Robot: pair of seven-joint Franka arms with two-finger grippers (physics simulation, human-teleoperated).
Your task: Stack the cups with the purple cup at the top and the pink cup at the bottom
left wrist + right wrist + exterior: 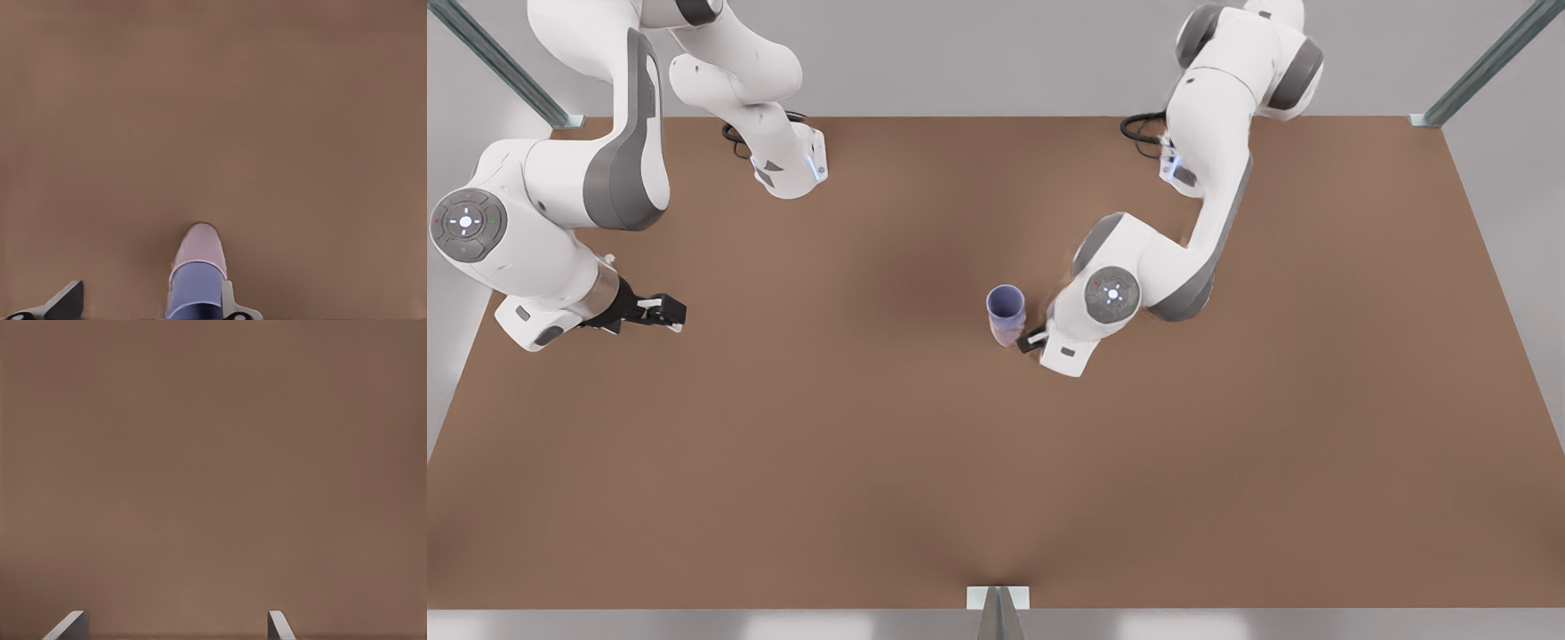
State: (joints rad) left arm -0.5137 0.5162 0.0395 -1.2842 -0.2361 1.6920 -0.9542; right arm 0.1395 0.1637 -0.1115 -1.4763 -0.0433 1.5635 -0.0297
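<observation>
Stack: I see the purple cup [1006,308] upright near the middle of the table [800,462], seated in the pink cup [201,248], whose band shows below it in the left wrist view. That is the order I was asked for, pink under, purple over.

Left gripper [1030,338]: it sits at the stack, on the front view's right. Its fingers are spread; one finger [228,299] lies just beside the purple wall, the other stands well clear, so I read it as let go. I can't quite tell whether that near finger touches the cup.

Why there: I judge the arm is low and close because it set the purple cup down from the side.

Right gripper [660,311]: parked over bare table at the front view's left, fingers apart, holding nothing. It waits, well apart from the cups.

Progress: the stack looks finished to me.

Risk: a sideways pull-out could nudge the stack, so I'd back off gently.
</observation>
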